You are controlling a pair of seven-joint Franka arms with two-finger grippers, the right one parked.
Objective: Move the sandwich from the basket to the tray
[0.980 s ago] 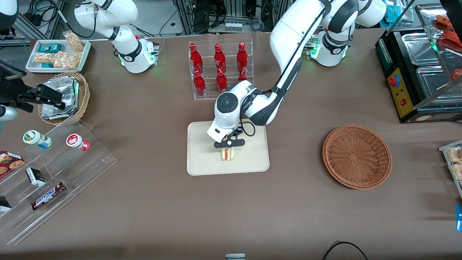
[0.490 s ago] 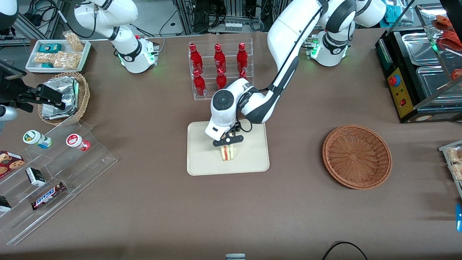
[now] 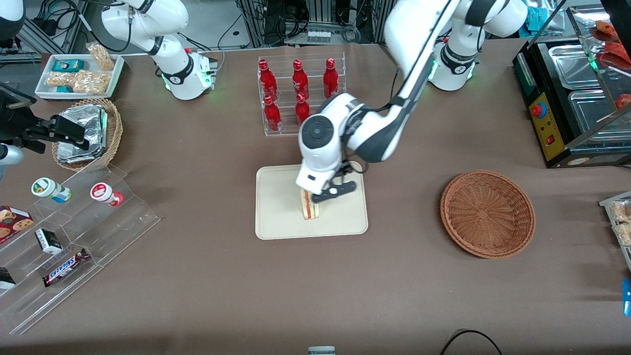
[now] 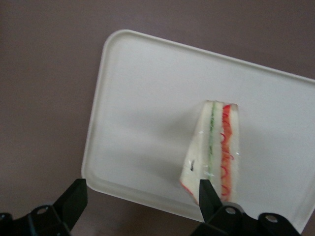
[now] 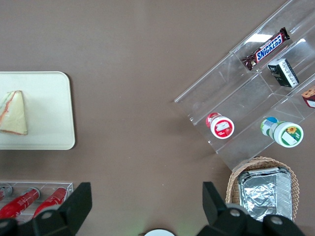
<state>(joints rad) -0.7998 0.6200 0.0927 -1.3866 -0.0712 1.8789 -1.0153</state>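
- Looking at the tray (image 3: 276,217), you are seeing the sandwich (image 3: 309,207) sitting on it, with its red and green stripes facing the front camera.
- Your gripper (image 3: 331,193) is hanging just above the tray, beside the sandwich and higher up. It is not touching the sandwich.
- Its fingers (image 4: 73,197) are spread wide apart, and nothing is sitting between them. In the wrist view, one fingertip is showing in front of the sandwich (image 4: 215,147), but it is only floating above it.
- You are leaving the basket (image 3: 487,213) with nothing inside it. It is sitting well away from the tray, toward the working arm's end of the table.
- A clear rack of red bottles (image 3: 298,93) is standing farther from the front camera than the tray.
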